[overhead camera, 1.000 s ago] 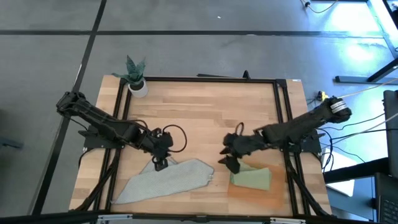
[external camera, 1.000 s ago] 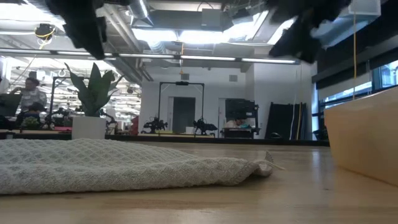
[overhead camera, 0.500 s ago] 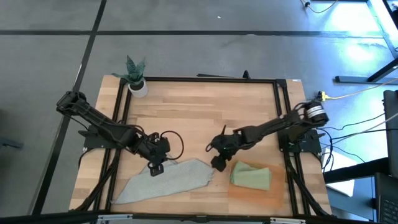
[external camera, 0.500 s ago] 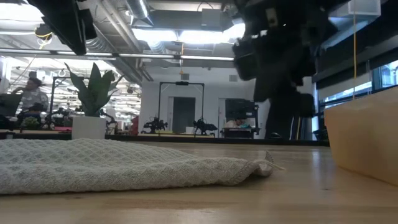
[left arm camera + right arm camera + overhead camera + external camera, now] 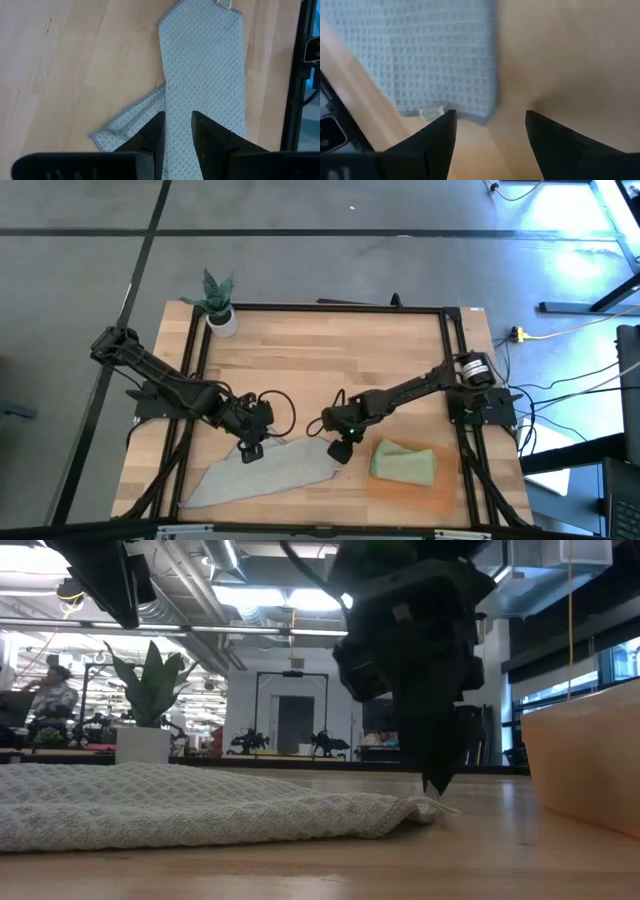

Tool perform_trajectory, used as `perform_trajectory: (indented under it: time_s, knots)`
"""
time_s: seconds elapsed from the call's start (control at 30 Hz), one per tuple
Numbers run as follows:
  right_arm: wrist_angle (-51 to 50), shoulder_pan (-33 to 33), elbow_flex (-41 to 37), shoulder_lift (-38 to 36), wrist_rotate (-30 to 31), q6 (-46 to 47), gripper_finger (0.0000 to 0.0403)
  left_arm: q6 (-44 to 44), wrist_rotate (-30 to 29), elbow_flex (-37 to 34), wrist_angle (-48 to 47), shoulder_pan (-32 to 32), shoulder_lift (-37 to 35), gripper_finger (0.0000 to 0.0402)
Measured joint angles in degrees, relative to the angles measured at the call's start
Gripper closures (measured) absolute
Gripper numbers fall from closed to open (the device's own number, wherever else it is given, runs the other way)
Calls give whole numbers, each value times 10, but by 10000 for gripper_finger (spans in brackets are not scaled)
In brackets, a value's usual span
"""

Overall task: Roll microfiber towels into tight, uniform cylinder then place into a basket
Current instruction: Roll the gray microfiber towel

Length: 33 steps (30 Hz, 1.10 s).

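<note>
Our right gripper [image 5: 341,450] has swung from the basket [image 5: 452,485], green towel [image 5: 404,463] inside, to the grey towel's [image 5: 262,475] corner on the counter, fingers parted; left gripper [image 5: 250,450] hovers released.

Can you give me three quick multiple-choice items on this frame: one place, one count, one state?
1. Where is the green towel?
A. in the basket
B. beside the plant
C. held by the left pincer

2. How many towels show?
A. one
B. two
C. three

3. How is the grey towel?
A. rolled tight
B. lying flat
C. lifted off the table

Key:
1 A: the green towel lies bundled in the basket, far from the plant and the left pincer.
2 B: only that one and the grey towel show.
3 B: it lies spread flat on the table, with the open right pincer down at its corner.
</note>
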Motion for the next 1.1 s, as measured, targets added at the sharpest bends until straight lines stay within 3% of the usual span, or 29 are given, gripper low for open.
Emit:
perform_trajectory:
  time_s: [0.2, 0.33, 0.47, 0.67, 1.1]
  knots:
    - [-2, 8, 27, 24, -25, -8, 167, 1, 0, 0, -5, 0, 0, 316]
    - [-4, 14, 22, 25, -3, 25, 193, 2, 0, 0, -12, 0, 0, 316]
    - [-3, 20, 21, 25, 15, 36, 255, 2, 0, 0, -13, 0, 0, 316]
    - [1, 24, 20, 25, 28, 16, 387, 1, 0, 0, -12, 0, 0, 316]
    - [-1, 25, 20, 25, 36, 5, 400, 1, -2, -26, -42, 8, 22, 316]
